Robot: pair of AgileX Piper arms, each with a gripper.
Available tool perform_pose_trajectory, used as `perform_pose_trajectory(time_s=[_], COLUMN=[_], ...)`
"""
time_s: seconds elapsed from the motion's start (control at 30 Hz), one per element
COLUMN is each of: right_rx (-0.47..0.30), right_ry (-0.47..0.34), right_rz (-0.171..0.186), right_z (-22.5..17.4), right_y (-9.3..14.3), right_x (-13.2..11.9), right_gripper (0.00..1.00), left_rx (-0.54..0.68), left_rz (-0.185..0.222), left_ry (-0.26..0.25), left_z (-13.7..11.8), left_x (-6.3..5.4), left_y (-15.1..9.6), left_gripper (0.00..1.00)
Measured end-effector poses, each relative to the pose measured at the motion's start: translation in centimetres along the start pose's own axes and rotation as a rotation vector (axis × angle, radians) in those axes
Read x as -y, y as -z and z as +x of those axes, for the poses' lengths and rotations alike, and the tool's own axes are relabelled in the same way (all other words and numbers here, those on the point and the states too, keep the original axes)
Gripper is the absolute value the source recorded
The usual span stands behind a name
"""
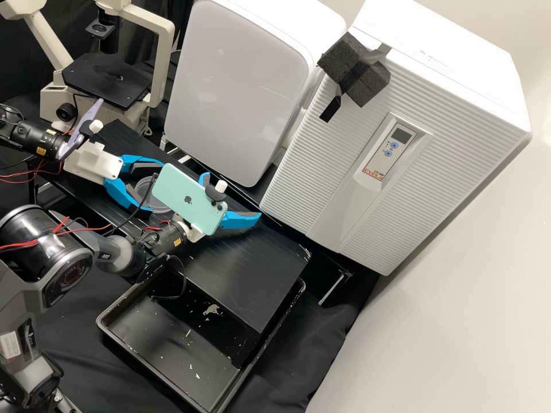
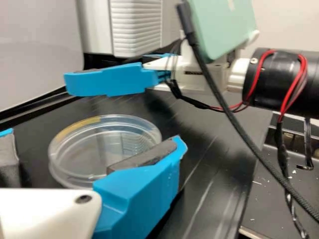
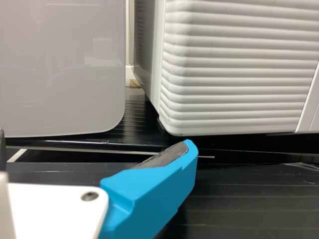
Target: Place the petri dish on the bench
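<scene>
In the high view my left gripper (image 1: 156,186), on the arm with the purple phone, stands open around the clear round petri dish (image 1: 143,187), which the green phone partly covers. My left gripper (image 2: 94,144) shows in the left wrist view with its fingers apart on either side of the petri dish (image 2: 104,147); the dish looks flat on the black bench (image 2: 209,129), one padded finger overlapping its near rim. Beyond the green phone, my right gripper (image 1: 232,196) is open over the bench. The right wrist view has nothing between the fingers of my right gripper (image 3: 94,149).
A microscope (image 1: 109,80) stands at the back left. Two white appliances (image 1: 241,86) (image 1: 402,132) line the bench's far side. A black tray (image 1: 172,344) with white scraps sits below the bench's near end. A black cable hangs by the green phone.
</scene>
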Motion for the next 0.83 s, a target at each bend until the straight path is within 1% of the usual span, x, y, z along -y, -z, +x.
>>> perform_pose_trajectory(time_s=[0.13, 0.17, 0.23, 0.3, 0.33, 0.37, 0.47, 0.5, 0.53, 0.57, 0.6, 0.7, 0.73, 0.77, 0.8, 0.83], right_rx=[0.000, 0.000, 0.000, 0.000, 0.000, 0.000, 0.000, 0.000, 0.000, 0.000, 0.000, 0.000, 0.000, 0.000, 0.000, 0.000], right_ry=[0.000, 0.000, 0.000, 0.000, 0.000, 0.000, 0.000, 0.000, 0.000, 0.000, 0.000, 0.000, 0.000, 0.000, 0.000, 0.000], right_rz=[0.000, 0.000, 0.000, 0.000, 0.000, 0.000, 0.000, 0.000, 0.000, 0.000, 0.000, 0.000, 0.000, 0.000, 0.000, 0.000], right_z=[0.0, 0.0, 0.0, 0.0, 0.0, 0.0, 0.0, 0.0, 0.0, 0.0, 0.0, 0.0, 0.0, 0.0, 0.0, 0.0], right_y=[0.0, 0.0, 0.0, 0.0, 0.0, 0.0, 0.0, 0.0, 0.0, 0.0, 0.0, 0.0, 0.0, 0.0, 0.0, 0.0], right_x=[0.0, 0.0, 0.0, 0.0, 0.0, 0.0, 0.0, 0.0, 0.0, 0.0, 0.0, 0.0, 0.0, 0.0, 0.0, 0.0], right_gripper=[1.00, 1.00, 1.00, 1.00, 1.00, 1.00, 1.00, 1.00, 1.00, 1.00, 1.00, 1.00, 1.00, 1.00, 1.00, 1.00], left_rx=[-0.006, -0.003, -0.001, -0.013, -0.029, -0.049, -0.161, -0.208, -0.257, -0.316, -0.363, -0.504, -0.546, -0.564, -0.583, -0.604], left_rz=[-0.016, -0.030, -0.043, -0.067, -0.072, -0.067, 0.014, 0.040, 0.049, 0.085, 0.108, 0.120, 0.119, 0.119, 0.111, 0.101], left_ry=[-0.039, -0.063, -0.100, -0.145, -0.170, -0.185, -0.249, -0.266, -0.286, -0.307, -0.322, -0.382, -0.404, -0.412, -0.425, -0.449], left_z=[-2.1, -3.0, -4.3, -5.7, -6.4, -7.1, -8.6, -9.1, -9.6, -10.1, -10.4, -11.6, -12.0, -12.3, -12.5, -12.7], left_x=[-0.3, -0.4, -0.7, -0.9, -0.9, -0.8, -0.6, -0.4, -0.2, 0.2, 0.3, 0.9, 1.0, 1.2, 1.2, 1.2], left_y=[0.4, 0.6, 0.6, 0.8, 0.8, 0.8, 1.0, 1.2, 1.4, 1.6, 1.8, 2.3, 2.5, 2.6, 2.7, 2.8], left_gripper=[1.00, 1.00, 1.00, 1.00, 1.00, 1.00, 1.00, 1.00, 1.00, 1.00, 1.00, 1.00, 1.00, 1.00, 1.00, 1.00])
